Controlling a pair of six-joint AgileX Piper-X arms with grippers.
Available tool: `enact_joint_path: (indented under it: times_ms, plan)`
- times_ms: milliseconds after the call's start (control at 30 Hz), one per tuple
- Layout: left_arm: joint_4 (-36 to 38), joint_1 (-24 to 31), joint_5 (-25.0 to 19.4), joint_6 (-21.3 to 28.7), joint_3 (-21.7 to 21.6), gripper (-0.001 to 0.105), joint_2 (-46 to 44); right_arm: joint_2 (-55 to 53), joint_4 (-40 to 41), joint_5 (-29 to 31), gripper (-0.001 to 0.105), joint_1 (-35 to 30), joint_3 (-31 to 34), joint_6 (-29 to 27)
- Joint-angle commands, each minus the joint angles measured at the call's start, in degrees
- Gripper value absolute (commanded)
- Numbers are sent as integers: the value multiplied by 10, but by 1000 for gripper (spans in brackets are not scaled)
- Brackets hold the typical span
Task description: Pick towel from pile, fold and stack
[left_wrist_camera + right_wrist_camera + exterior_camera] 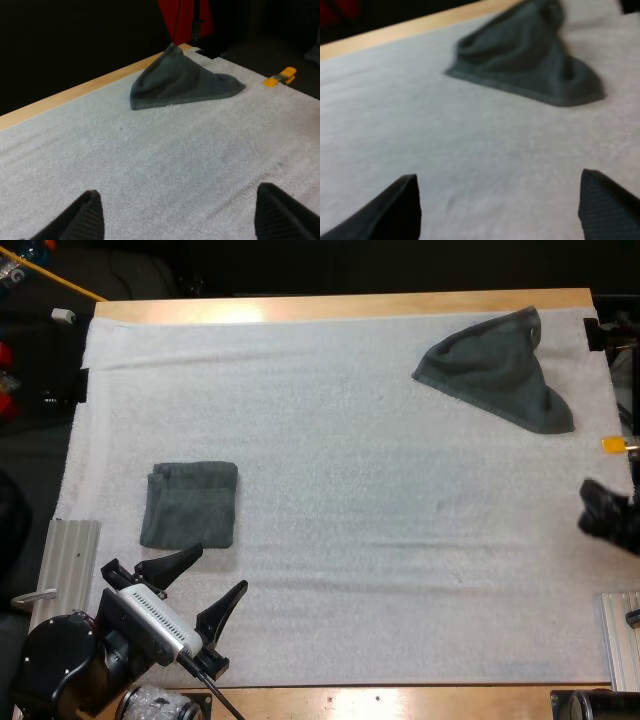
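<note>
A crumpled towel lies far right, folded towel near spread left claw.

The wooden table carried a white mat that covered nearly all of its top, leaving a bare wooden strip beyond the mat's far edge and another beyond its near edge. Two dark grey-green towels lay directly on the mat, well apart. A crumpled towel sat heaped in the mat's far right corner, its tip near the far edge. A folded towel lay flat, roughly square, toward the mat's near left side.
</note>
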Motion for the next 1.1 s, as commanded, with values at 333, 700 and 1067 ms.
enact_joint_path:
  times_ms: [333, 700, 1067]
  plan:
    - [-5, -2, 4, -6, -3, 61, 0, 190, -106, 22, 64, 3, -28, -7]
    - [12, -2, 4, -6, -3, 61, 0, 360, -146, 103, 64, 44, -121, -54]
    - [23, -2, 4, -6, -3, 61, 0, 521, -153, 112, 64, 44, -203, -62]
